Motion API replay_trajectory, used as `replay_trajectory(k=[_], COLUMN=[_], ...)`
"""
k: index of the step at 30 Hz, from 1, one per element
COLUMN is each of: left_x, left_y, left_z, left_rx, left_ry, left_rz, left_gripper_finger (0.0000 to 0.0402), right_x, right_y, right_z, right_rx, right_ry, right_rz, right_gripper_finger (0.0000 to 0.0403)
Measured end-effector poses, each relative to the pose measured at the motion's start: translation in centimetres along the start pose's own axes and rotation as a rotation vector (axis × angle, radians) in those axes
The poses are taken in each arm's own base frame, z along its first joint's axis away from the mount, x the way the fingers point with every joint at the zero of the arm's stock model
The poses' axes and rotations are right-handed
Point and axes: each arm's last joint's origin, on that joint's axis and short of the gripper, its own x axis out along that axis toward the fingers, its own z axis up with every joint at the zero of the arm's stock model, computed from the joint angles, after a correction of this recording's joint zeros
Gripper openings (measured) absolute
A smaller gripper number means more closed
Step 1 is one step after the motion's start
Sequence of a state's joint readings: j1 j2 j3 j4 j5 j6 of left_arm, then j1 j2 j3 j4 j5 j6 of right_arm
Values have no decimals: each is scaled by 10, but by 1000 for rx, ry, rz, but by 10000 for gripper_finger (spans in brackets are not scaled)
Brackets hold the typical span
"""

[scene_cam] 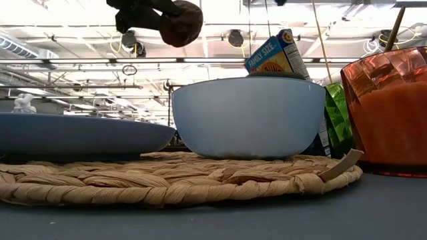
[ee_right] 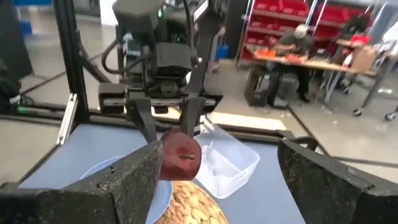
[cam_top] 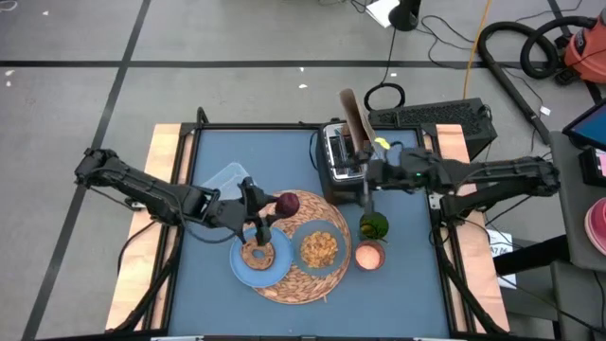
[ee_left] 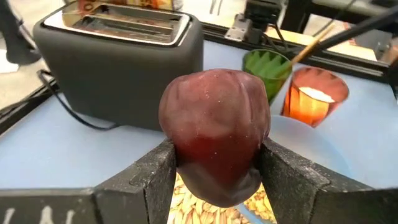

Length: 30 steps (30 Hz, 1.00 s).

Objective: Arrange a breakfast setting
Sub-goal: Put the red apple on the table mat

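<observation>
Gripping the dark-red fruit [ee_left: 214,143] between its two fingers [ee_left: 152,180], the left gripper [cam_top: 275,210] hangs in the air above the left part of the straw mat [cam_top: 298,279], the fruit clear of everything below it. Under and just near of it, the bagel [cam_top: 256,254] lies on the blue plate [cam_top: 248,273], which rests on the mat's left side. To the right of the plate, also on the mat, stands the bowl [cam_top: 320,248] filled with cereal [cam_top: 320,250]. Off the mat's right edge sits the orange cup [cam_top: 369,256], with a green cup [cam_top: 373,226] just beyond it. At the far side stands the toaster [cam_top: 339,156]; a clear tub [cam_top: 225,178] lies at the far left. The right gripper [cam_top: 367,188] is moving near the toaster's right end, its fingers [ee_right: 124,180] spread wide apart and empty.
</observation>
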<state>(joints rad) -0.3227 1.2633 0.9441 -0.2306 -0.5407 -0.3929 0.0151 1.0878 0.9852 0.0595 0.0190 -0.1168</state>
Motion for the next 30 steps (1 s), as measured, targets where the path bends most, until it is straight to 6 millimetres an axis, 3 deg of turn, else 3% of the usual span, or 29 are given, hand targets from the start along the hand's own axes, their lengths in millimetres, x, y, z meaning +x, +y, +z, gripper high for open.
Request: replay_trajectory(k=[7,13,30], left_x=[-2,-4,-4], left_y=[-4,-7,-7], left_z=[-2,-3,-3], left_rx=[66,129,196], left_ry=[3,3,0], left_rz=[-15,-30,-30], left_gripper_finger=[209,209,209], right_x=[38,63,100], right_y=[4,6,10], right_z=[9,-1,-29], right_rx=[82,136,165], right_ry=[62,100,126], right_rz=[162,160,161], right_gripper_finger=[313,313,313])
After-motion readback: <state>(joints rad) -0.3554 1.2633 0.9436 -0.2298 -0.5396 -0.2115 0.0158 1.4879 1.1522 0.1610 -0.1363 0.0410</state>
